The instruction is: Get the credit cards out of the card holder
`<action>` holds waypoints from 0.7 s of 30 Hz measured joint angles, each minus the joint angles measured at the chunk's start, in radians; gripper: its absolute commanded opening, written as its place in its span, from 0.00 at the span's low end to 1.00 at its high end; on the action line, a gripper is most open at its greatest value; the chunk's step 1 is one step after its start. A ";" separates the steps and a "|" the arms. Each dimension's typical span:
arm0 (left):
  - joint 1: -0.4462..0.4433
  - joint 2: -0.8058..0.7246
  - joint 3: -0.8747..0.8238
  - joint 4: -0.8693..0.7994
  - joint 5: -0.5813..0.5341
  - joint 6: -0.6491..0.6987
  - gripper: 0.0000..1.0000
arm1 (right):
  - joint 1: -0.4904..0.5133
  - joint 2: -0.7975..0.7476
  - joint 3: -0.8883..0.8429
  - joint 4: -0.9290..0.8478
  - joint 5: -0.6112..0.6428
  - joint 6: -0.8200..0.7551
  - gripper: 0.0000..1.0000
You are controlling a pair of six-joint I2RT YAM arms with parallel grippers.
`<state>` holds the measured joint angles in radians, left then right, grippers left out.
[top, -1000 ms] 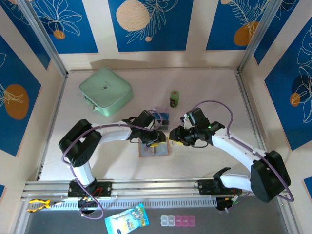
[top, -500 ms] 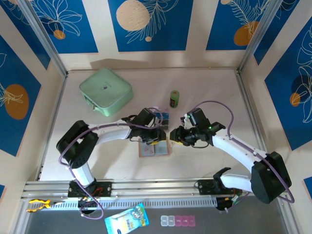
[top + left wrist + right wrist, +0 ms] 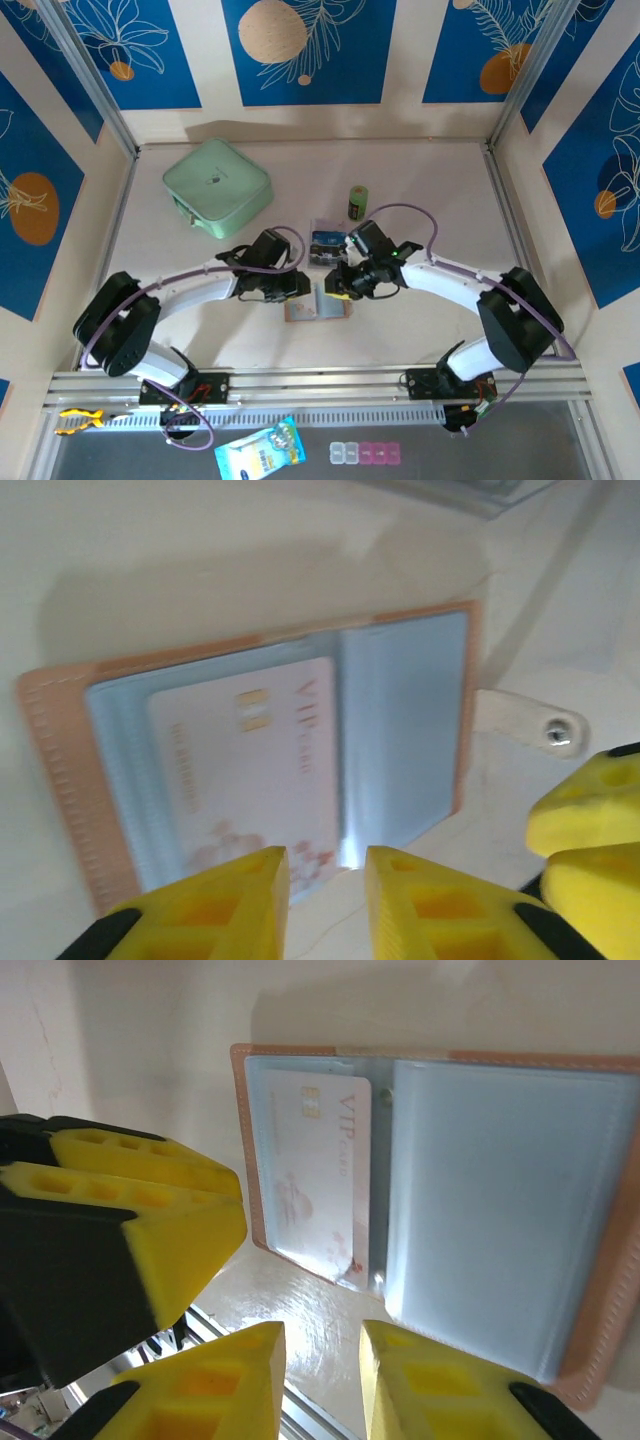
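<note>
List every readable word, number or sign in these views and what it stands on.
"VIP": on the pale card in the card holder sleeve.
Row of characters along that card: too blurred to read.
Green can label, blue packet print: too small to read.

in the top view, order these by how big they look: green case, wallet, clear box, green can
1. green case
2. wallet and clear box: these look about alike, and the wallet is partly hidden, so I won't rank them
3. green can
</note>
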<state>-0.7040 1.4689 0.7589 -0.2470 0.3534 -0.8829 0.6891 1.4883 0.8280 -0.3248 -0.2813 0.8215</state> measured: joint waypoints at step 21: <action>0.031 0.016 -0.083 0.031 0.000 0.002 0.03 | 0.039 0.171 0.072 0.058 -0.017 0.003 0.20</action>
<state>-0.6735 1.4853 0.6758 -0.2157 0.3538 -0.8814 0.7277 1.6596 0.9005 -0.2665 -0.2985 0.8246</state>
